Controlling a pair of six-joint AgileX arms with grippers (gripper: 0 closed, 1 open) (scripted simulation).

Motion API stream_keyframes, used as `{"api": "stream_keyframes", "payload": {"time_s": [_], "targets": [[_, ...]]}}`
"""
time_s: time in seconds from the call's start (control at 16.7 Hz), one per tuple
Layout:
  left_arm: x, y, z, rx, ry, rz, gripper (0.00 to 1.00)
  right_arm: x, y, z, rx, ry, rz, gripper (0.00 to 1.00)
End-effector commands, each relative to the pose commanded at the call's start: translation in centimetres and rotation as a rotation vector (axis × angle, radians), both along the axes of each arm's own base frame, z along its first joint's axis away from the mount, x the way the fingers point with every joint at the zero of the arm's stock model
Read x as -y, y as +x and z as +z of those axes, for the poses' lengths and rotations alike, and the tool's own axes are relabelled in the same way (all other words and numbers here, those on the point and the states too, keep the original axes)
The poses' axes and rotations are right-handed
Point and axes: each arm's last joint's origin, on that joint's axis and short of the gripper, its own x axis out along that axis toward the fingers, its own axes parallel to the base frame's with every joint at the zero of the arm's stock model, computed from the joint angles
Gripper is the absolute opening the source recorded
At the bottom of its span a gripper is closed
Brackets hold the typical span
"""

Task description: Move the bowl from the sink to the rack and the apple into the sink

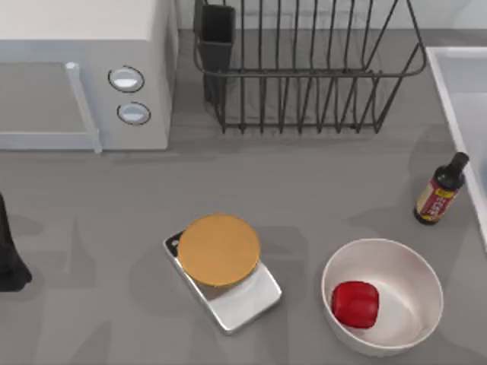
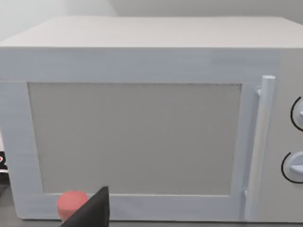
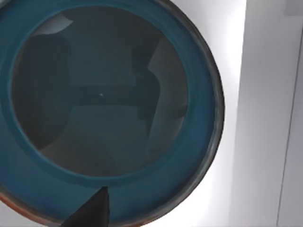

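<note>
The right gripper [image 3: 90, 213] is hanging directly above the bowl [image 3: 102, 113] inside the sink [image 3: 265, 118], finger spread impossible to tell.

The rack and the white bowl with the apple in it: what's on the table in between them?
Nothing: in the top view, bare grey table lies between the rack and the white bowl holding the apple.

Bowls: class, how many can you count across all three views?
2. The white bowl sits at the table's front right, holding the apple. The teal bowl lies in the sink, seen from the right wrist.
</note>
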Motion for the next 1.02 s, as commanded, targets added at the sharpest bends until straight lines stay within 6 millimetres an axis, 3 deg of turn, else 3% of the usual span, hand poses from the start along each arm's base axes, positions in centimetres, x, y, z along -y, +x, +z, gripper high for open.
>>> {"api": "stream_keyframes", "payload": {"time_s": [0.24,0.72,0.96,1.02], "targets": [[0.0,0.0,0.0,0.0,0.0,0.0,1.0,-0.1,0.1,-0.7,-0.003,0.001,0.0,1.0],[0.0,0.0,0.0,0.0,0.0,0.0,1.0,0.0,1.0,-9.6,0.001,0.0,0.0,1.0],[0.0,0.0,0.0,0.0,0.0,0.0,1.0,0.0,1.0,-9.9,0.0,0.0,0.0,1.0],[0.0,0.0,0.0,0.0,0.0,0.0,1.0,0.0,1.0,-9.9,0.0,0.0,0.0,0.92]]}}
